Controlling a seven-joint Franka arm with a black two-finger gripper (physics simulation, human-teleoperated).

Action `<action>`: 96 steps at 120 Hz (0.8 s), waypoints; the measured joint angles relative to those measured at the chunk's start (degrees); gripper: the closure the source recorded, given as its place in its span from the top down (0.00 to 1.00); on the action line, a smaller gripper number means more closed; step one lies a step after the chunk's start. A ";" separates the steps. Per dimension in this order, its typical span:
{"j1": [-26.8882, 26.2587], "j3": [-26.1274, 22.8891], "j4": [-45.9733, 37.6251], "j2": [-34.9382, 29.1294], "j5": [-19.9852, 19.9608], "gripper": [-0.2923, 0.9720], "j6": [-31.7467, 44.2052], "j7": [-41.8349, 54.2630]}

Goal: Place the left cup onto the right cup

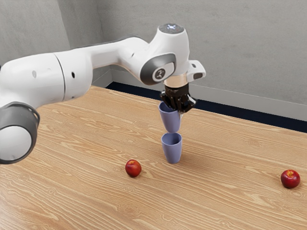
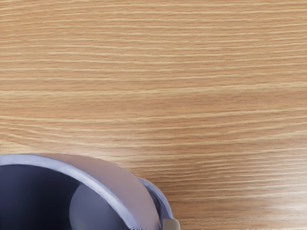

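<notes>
Two blue-grey cups show in the exterior view. One cup [image 1: 170,117] hangs in the air with my gripper [image 1: 178,106] shut on its rim. Its base is just above the mouth of the second cup [image 1: 171,147], which stands upright on the wooden table [image 1: 230,143]. The two cups look slightly apart. In the wrist view the held cup [image 2: 72,191] appears close under my hand, its open mouth and pale rim visible, and a sliver of the lower cup's rim [image 2: 160,201] peeks out beyond it.
A red apple [image 1: 133,168] lies on the table toward the exterior view's left of the standing cup. Another red apple [image 1: 290,178] lies far toward the exterior view's right. A grey wall runs behind the table.
</notes>
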 joint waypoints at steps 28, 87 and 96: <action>-0.28 -0.12 -1.69 0.17 0.36 0.15 0.31 -1.52; -0.57 -0.46 -3.24 0.58 0.10 0.15 0.45 -4.32; -0.52 -0.45 -3.33 0.74 0.02 0.21 0.48 -4.53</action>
